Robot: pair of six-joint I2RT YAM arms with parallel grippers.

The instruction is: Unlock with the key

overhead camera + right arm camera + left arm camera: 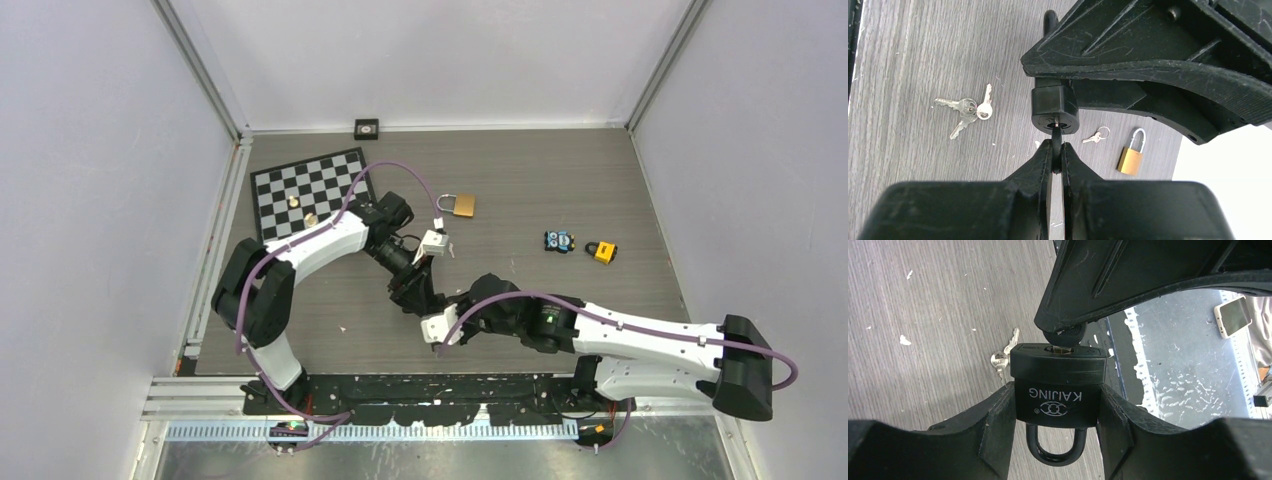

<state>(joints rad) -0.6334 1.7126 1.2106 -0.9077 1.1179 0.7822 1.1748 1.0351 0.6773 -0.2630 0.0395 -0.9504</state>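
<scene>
**Key in the held padlock**

Left gripper (1057, 395) clamps the black padlock (1058, 375) by its flat sides. Its fingers (998, 425) are parted only to the body's width, with the shackle toward the wrist and the keyhole facing away. Right gripper (1057, 150) meets it head on. Its fingers (1040, 172) are pinched almost together on the head of the key (1056, 133), whose blade sits in the keyhole.

The pair hangs above the table (600, 180), near its front edge. In the left wrist view that edge and the metal frame (1173, 385) show just past the lock.

A chessboard (310, 190) lies at the far left. From the right wrist, loose keys (968, 107) lie on the wood to the left, with a ringed key (1096, 136) and a brass padlock (1132, 155) further right. Bare wood spreads to the right, with two small toys (560, 241) well apart from the arms.
</scene>
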